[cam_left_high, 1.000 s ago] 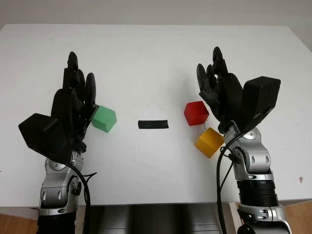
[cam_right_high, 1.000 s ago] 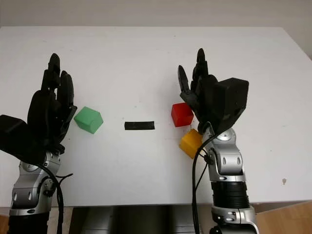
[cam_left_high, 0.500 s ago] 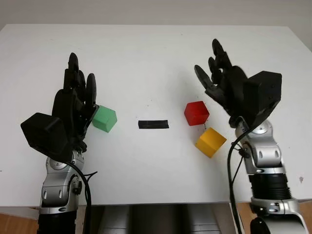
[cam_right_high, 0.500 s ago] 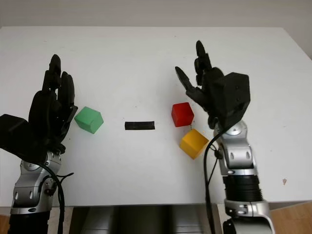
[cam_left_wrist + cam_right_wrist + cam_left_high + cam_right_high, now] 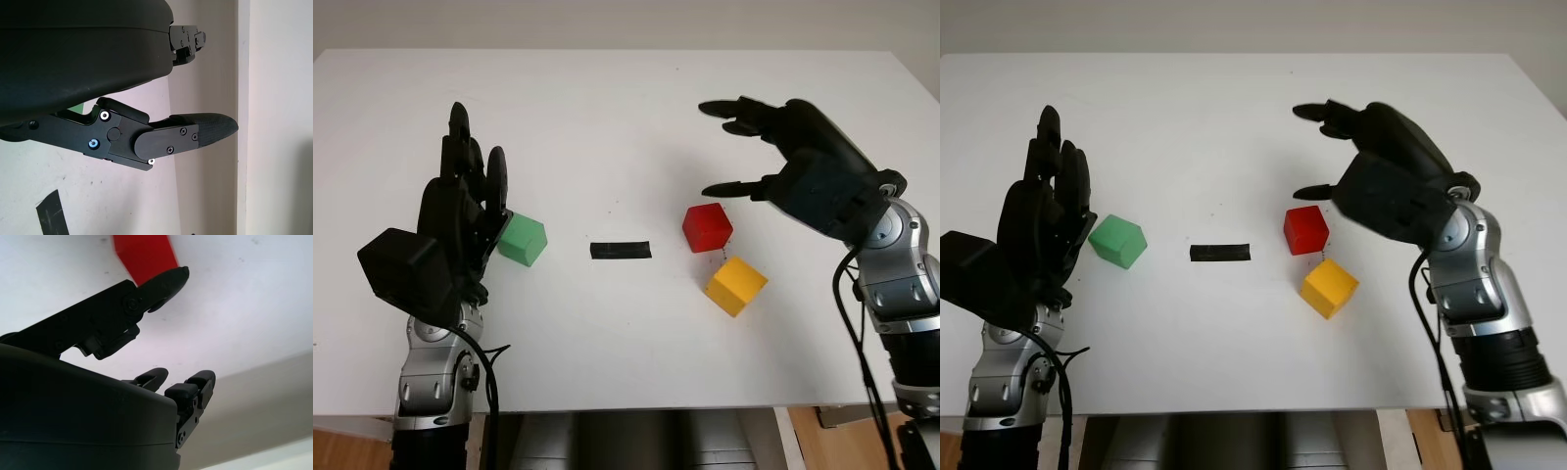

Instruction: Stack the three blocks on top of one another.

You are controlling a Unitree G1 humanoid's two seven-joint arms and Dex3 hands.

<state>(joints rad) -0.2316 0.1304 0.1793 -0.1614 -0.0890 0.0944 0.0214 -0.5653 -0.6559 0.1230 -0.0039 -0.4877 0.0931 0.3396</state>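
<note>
A red block point(image 5: 707, 227) sits right of the table's middle, with a yellow block point(image 5: 736, 285) just in front of it and slightly to the right. A green block point(image 5: 523, 239) lies on the left side. My right hand point(image 5: 736, 147) is open, hovering above and behind the red block with its palm turned down; the red block point(image 5: 145, 254) also appears in the right wrist view beyond a fingertip. My left hand point(image 5: 468, 176) is open and upright, close beside the green block on its left.
A short strip of black tape point(image 5: 621, 250) lies on the white table point(image 5: 607, 117) between the green and red blocks. The table's front edge runs just before my forearms.
My right hand swung out to the right, turning palm down over the red block. The yellow block is now uncovered. The left hand and the blocks stayed put.
</note>
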